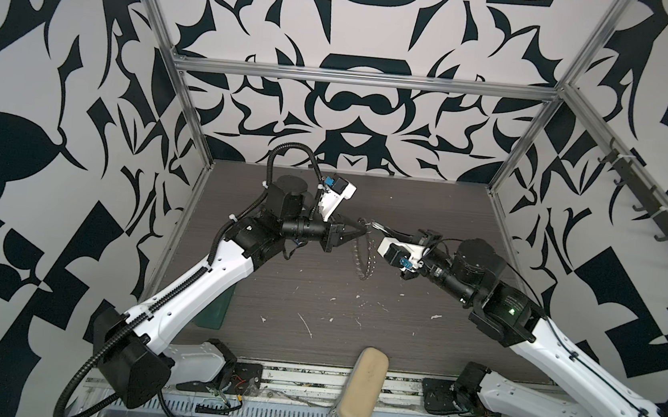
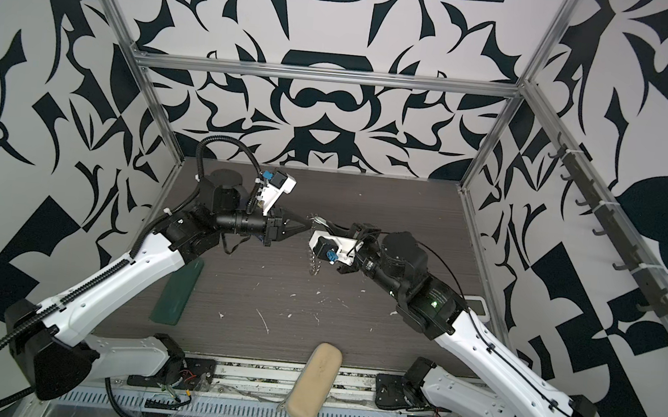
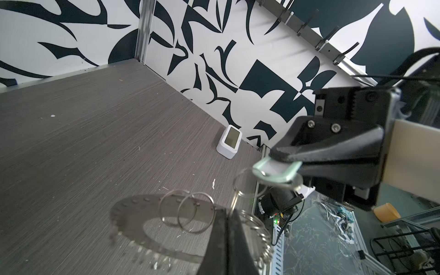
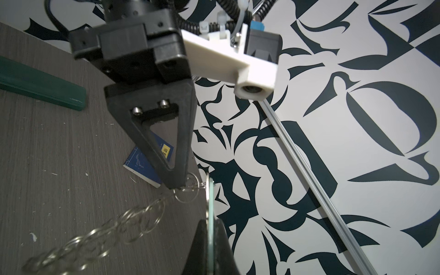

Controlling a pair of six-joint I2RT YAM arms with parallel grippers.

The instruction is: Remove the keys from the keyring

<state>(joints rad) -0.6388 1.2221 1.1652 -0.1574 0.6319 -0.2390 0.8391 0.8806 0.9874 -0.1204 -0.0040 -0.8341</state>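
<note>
Left gripper (image 4: 176, 182): clenched, black triangular fingers pinched at the rim of the wide flat grey metal keyring (image 3: 133, 212), among its thin wire split rings (image 3: 188, 212). Whether on plate or on wire, unclear.
Right gripper (image 3: 285, 163): clamped on the pale mint-green oval tag of the small silver key (image 3: 273, 171), tip to tip with the left gripper, nearly touching.
Keyring position: hanging below the left fingertips in both top views, most of the disc dangling free, clear of the dark wood-grain tabletop (image 3: 95, 119).
Key position: between the right jaws, just beyond the left fingertips, tied back toward the left grip by one wire loop (image 3: 242, 183).
Step in hand: likely working the key's loop off the ring, left anchoring, right pulling; not yet separated.
Next move: probably a small twist and pull of the right gripper away from the left, threading the loop round the split-ring coil; firm left anchor, no jerk.
Risk: slipping of the thin tag, swinging of the loose disc.
</note>
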